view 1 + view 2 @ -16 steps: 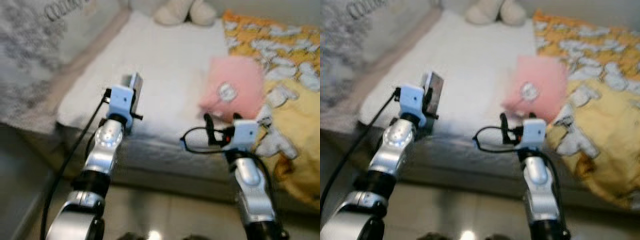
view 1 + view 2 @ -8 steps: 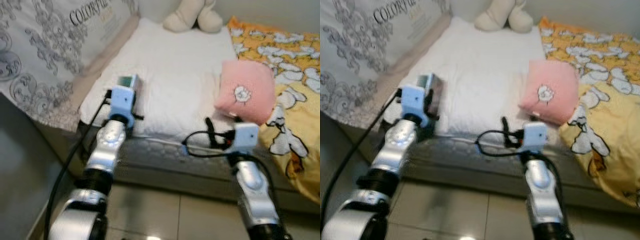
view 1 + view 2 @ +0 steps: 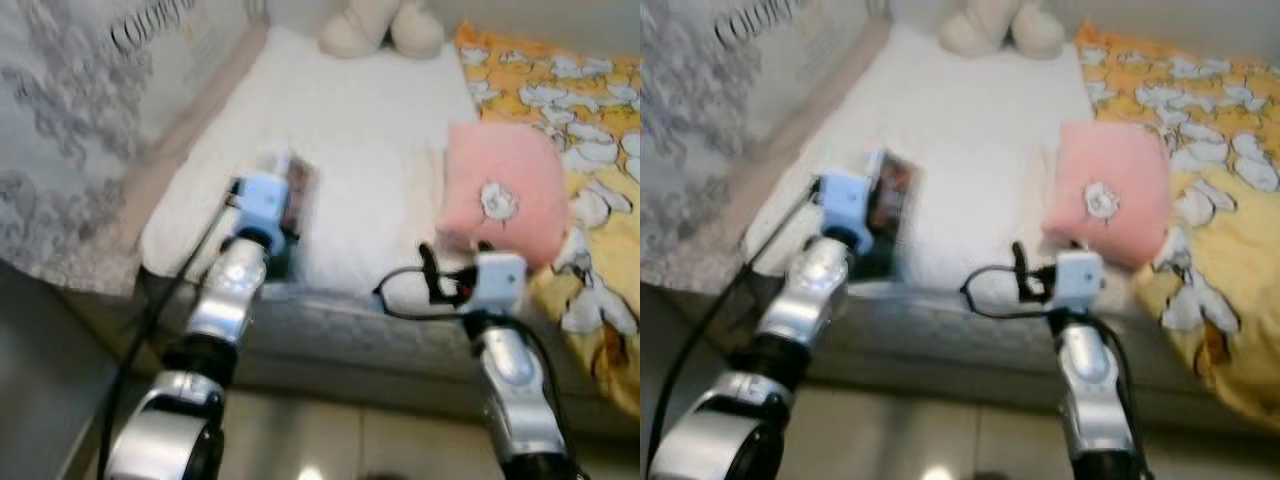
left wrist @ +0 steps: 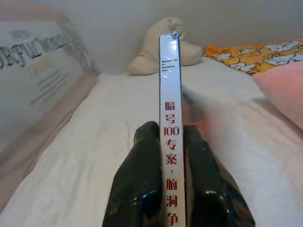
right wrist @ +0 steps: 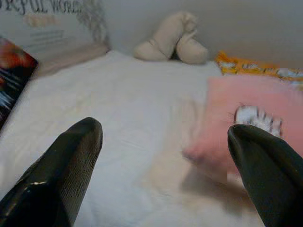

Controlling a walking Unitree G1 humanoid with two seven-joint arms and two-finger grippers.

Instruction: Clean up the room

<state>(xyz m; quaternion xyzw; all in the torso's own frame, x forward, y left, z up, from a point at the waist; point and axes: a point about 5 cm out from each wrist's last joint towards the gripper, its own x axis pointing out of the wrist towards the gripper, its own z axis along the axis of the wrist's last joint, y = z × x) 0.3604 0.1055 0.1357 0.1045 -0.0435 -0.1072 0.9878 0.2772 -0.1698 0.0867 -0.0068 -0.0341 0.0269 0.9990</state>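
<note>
My left gripper (image 4: 173, 184) is shut on a thin book (image 4: 170, 85), held upright with its white spine and red characters facing the wrist camera. From the head, the book (image 3: 298, 198) shows above the near left corner of the white mattress (image 3: 350, 130). My right gripper (image 5: 165, 161) is open, its two fingers wide apart over the bed's near edge. A pink cushion (image 3: 500, 195) with a small sheep patch lies just beyond it.
A cream plush toy (image 3: 380, 25) sits at the far end of the bed. A yellow and orange printed blanket (image 3: 590, 130) covers the right side. A grey patterned panel (image 3: 70, 130) stands along the left. Tiled floor (image 3: 330, 440) runs below the bed.
The head view has shifted and blurred. The left arm has swung the book further right over the mattress corner. The right gripper stays open near the pink cushion.
</note>
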